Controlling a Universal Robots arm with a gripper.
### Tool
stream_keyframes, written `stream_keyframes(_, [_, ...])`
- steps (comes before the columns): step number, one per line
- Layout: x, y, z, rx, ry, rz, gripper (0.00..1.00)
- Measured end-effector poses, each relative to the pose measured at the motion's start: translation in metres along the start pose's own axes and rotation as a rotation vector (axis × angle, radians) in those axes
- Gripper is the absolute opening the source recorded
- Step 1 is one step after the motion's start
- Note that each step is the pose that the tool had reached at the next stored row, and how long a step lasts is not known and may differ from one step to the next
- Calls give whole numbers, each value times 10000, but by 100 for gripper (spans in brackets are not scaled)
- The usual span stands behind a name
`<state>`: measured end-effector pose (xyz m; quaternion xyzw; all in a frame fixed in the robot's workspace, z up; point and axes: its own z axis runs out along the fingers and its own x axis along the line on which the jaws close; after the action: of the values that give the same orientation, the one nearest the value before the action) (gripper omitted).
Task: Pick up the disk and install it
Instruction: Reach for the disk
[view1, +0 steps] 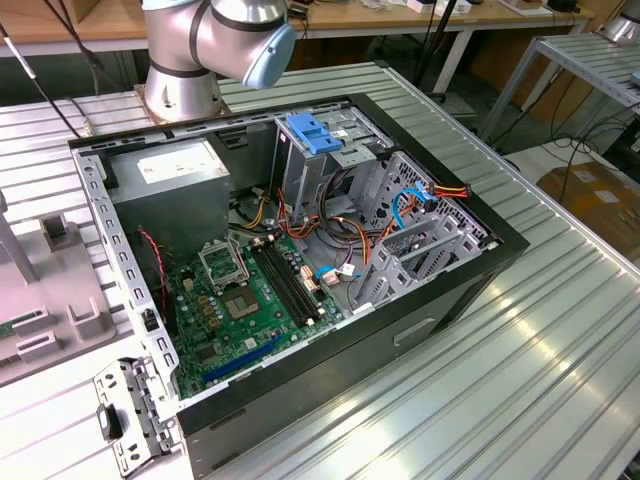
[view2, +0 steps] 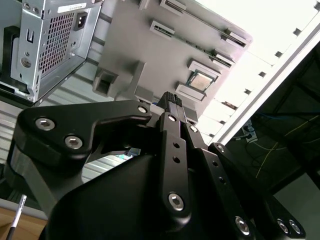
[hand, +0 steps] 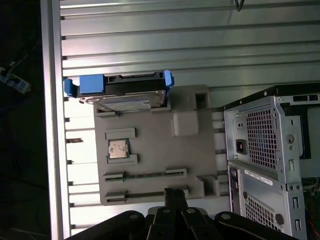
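Gripper (hand: 174, 194) hung closed and empty over the grey fixture tray (hand: 150, 165). Judged as the approach step, pickup not begun. The disk (hand: 122, 100) sat at the tray edge farthest from the gripper, outside the computer case (hand: 270, 150). A grasp would need the jaws opened first.

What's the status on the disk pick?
Gripper shut, empty. Disk resting on grey fixture, untouched, apart from gripper. Chip seated on fixture between them.
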<state>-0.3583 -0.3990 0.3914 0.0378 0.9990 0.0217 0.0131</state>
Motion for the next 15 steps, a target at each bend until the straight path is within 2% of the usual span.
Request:
stream_keyframes(3, [61,-4,-1,1,0,1,11])
stream_keyframes(15, [186,-14,-2,0,0,0,11])
